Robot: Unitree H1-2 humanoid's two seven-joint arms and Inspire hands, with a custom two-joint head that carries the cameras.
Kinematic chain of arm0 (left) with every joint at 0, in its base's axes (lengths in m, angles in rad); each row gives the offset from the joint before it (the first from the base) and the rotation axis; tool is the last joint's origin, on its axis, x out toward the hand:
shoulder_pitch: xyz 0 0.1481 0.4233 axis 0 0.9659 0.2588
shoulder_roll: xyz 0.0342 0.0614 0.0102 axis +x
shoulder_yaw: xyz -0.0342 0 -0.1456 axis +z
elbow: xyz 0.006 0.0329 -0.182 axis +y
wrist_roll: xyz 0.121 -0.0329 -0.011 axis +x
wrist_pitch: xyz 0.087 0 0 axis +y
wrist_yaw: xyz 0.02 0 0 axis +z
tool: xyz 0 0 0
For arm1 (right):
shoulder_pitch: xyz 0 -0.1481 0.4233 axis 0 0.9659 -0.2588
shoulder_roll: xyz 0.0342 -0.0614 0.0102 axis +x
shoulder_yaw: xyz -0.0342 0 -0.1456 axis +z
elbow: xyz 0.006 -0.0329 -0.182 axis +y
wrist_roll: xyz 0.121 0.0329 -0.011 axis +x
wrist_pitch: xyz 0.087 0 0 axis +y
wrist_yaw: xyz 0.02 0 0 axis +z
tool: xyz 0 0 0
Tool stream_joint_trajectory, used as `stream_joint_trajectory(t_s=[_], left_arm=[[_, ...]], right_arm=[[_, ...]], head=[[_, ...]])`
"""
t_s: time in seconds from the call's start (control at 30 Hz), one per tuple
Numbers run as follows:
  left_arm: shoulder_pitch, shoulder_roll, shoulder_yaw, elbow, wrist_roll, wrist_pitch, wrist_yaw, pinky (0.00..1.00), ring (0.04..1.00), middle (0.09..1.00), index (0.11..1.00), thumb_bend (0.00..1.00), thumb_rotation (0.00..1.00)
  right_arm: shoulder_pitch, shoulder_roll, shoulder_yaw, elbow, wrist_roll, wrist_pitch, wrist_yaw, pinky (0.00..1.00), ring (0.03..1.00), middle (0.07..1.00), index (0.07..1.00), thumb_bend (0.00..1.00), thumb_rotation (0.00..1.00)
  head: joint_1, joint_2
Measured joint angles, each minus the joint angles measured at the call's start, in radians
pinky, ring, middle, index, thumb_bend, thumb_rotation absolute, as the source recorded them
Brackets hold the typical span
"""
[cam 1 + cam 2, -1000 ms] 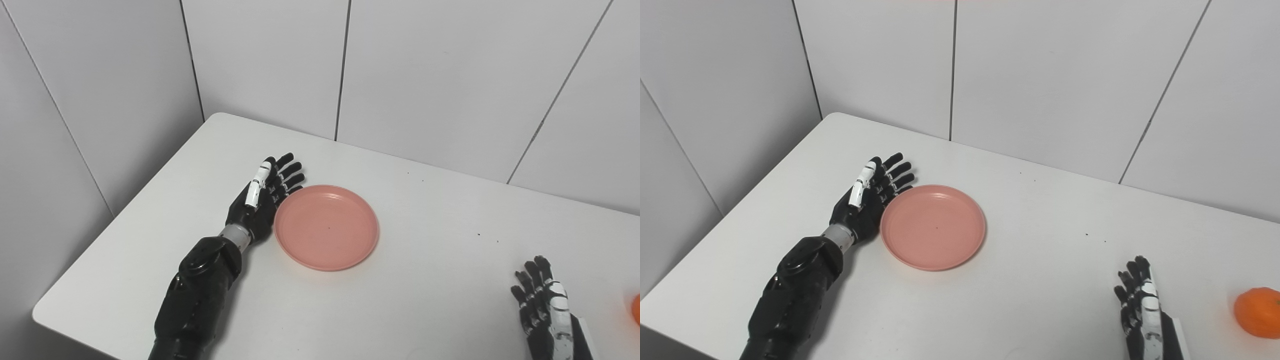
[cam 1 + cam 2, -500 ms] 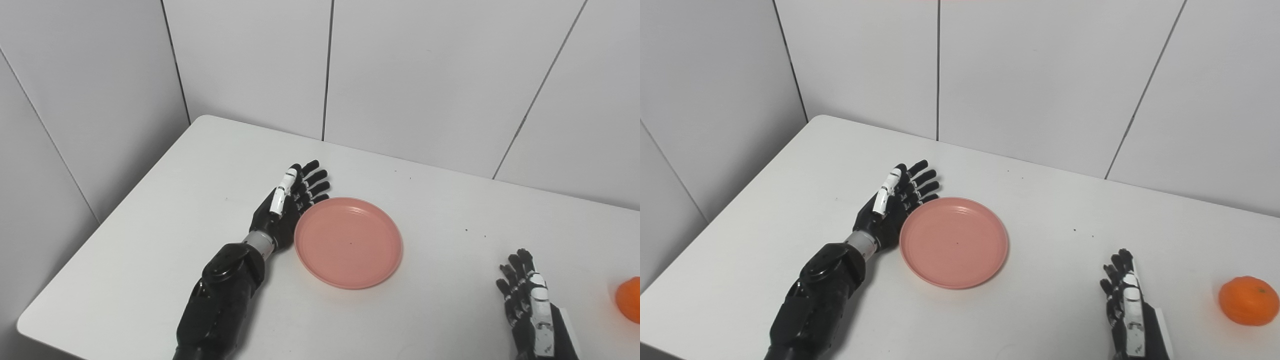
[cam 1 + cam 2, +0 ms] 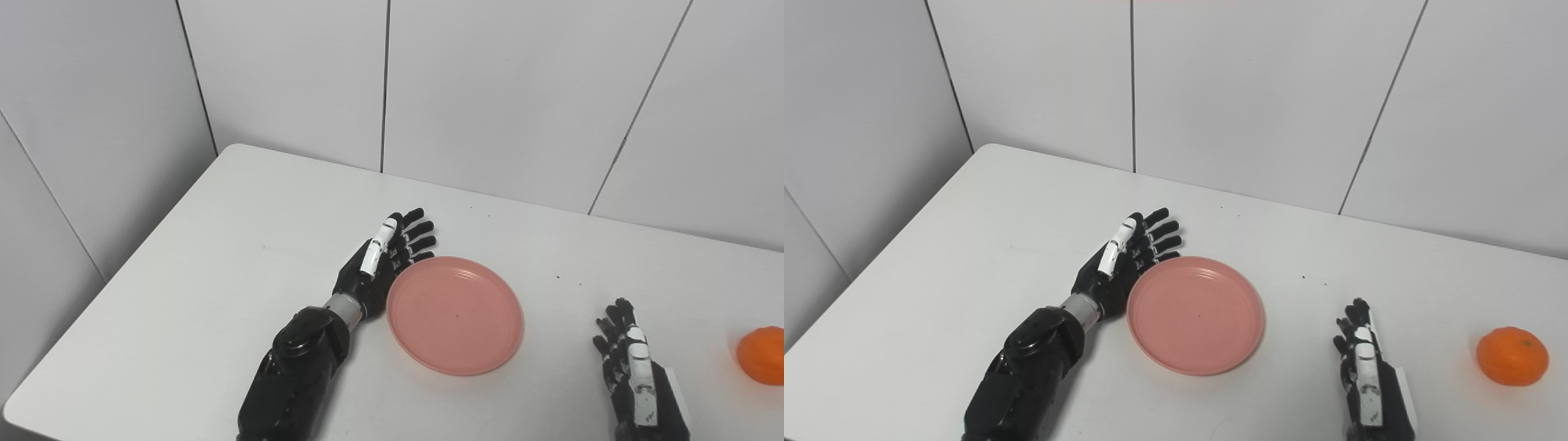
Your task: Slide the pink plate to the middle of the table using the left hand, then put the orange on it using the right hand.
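Right eye view: left hand [image 3: 1118, 263], fingers spread, touches the pink plate [image 3: 1195, 314]; right hand [image 3: 1363, 361] empty, fingers apart, near the orange [image 3: 1512, 356].

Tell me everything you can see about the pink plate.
The plate is round, shallow and salmon pink, looks like matte plastic, with a raised rim and faint rings inside. It is empty and lies flat and upright on the white table. The open left hand rests edge-on against its left rim.
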Motion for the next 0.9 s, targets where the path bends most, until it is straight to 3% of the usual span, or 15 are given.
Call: stream_joint_trajectory(t_s=[0.43,0.9], left_arm=[[0.04,-0.041,-0.062,-0.059,0.007,0.036,-0.027,0.88,0.9,0.909,0.907,0.37,1.0],[0.059,-0.067,-0.059,-0.067,0.063,0.009,-0.018,0.91,0.918,0.922,0.922,0.36,1.0]], right_arm=[[-0.004,0.025,0.009,0.001,-0.024,0.0,-0.002,1.0,1.0,1.0,1.0,0.37,1.0],[-0.014,0.038,0.009,0.002,-0.033,0.017,-0.024,1.0,1.0,1.0,1.0,0.4,1.0]], head=[[-0.098,0.029],[-0.175,0.021]])
